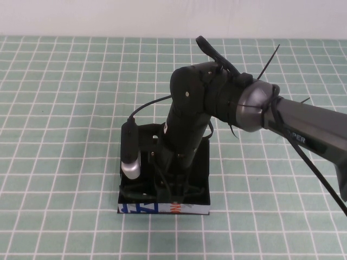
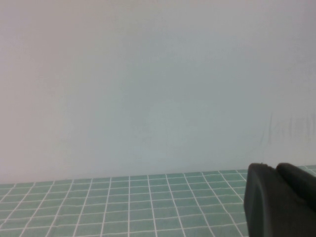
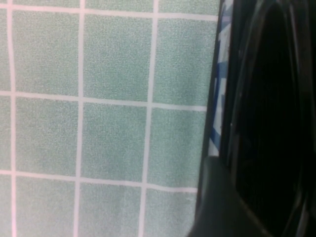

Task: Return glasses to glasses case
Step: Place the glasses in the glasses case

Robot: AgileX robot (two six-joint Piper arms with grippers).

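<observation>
The glasses case (image 1: 162,208) is a black open box with a white front edge marked blue and orange, lying near the table's front middle. My right gripper (image 1: 171,187) reaches straight down into it and is part open at the glasses (image 3: 269,98). Their dark lens and thin frame show in the right wrist view, just inside the case's front edge (image 3: 219,103). In the high view the glasses are mostly hidden under the arm. My left gripper (image 2: 281,197) is away from the case, out of the high view. It is shut and empty, high over the mat, facing the wall.
A green mat with a white grid (image 1: 65,135) covers the table up to a white wall (image 1: 108,16) at the back. The right arm (image 1: 303,124) crosses in from the right, with loose black cables around it.
</observation>
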